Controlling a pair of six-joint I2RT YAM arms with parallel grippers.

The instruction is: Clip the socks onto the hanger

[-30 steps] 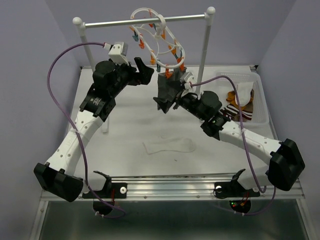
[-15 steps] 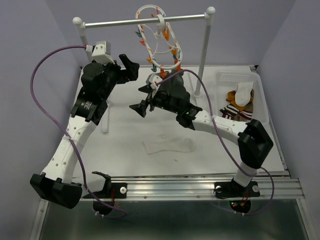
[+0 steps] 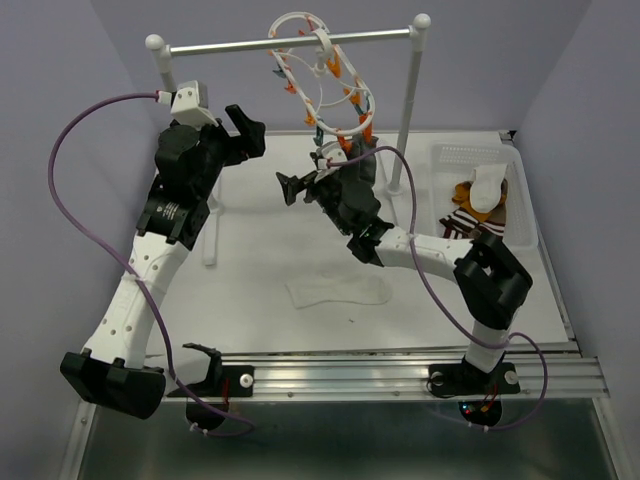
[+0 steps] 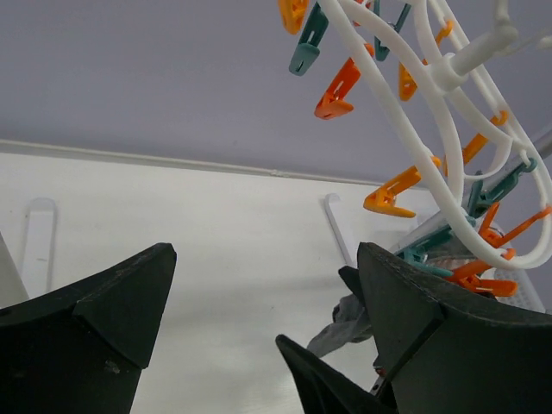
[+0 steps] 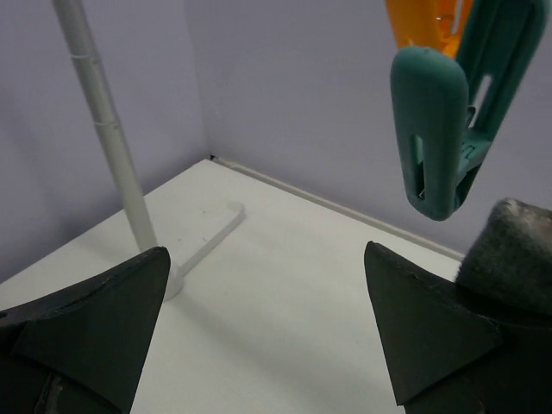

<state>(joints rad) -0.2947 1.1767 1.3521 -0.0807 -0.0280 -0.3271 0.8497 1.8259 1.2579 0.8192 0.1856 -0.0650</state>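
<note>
Hides much at close range: catches only a scrap of grey sock (image 5: 516,248) at the edge of the right wrist view, cut off by the frame, just above one finger (image 5: 431,345) of the right end effector (image 3: 313,172); cannot tell what holds it. Crops the hanger (image 3: 322,88) in the left wrist view to a stretch of white ring and many orange and teal clips (image 4: 338,89), and in the right to a teal clip with some orange behind it. Buries the other socks (image 3: 468,198) in a heap inside the white basket (image 3: 470,152) at the right side of the counter (image 3: 250,260), too jumbled to count. Leaves one white sock (image 3: 338,291) flat on the counter, pale against it and hard to make out.

Finds the hanger hooked over the metal rail (image 3: 240,44) at the back, tilted, well up off the counter. Reaches the left arm up and forward, with the left end effector (image 3: 246,130) spread wide and empty, just left of the hanger. Bends the right arm sharply at the elbow and folds it back toward centre, with jaws wide apart directly under the lowest clips and nothing clamped between them.
</note>
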